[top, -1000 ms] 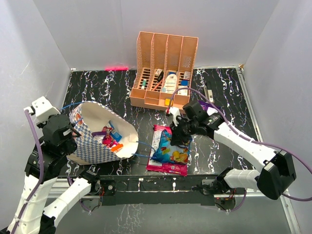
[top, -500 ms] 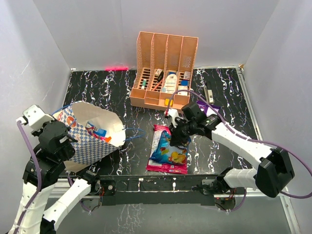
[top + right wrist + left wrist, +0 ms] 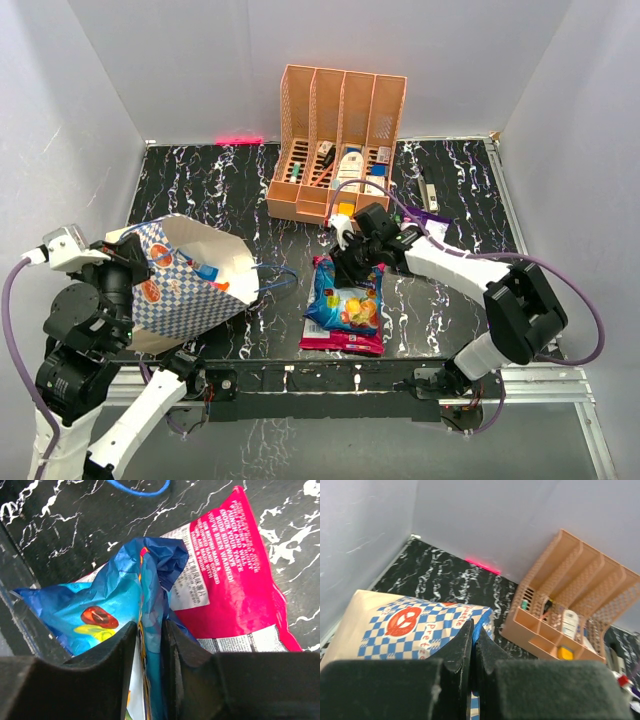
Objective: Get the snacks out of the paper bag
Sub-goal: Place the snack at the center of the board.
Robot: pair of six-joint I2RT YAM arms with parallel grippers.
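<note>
Blue-and-white checked paper bag [image 3: 175, 295] hangs tilted at the left near edge of the table [image 3: 220, 190], pinched in the closed left gripper [image 3: 472, 630], packets [image 3: 207, 272] inside. Right gripper [image 3: 150, 628], clamped on the blue snack packet [image 3: 95, 605] atop the pink packet [image 3: 235, 575], should release it flat there.
</note>
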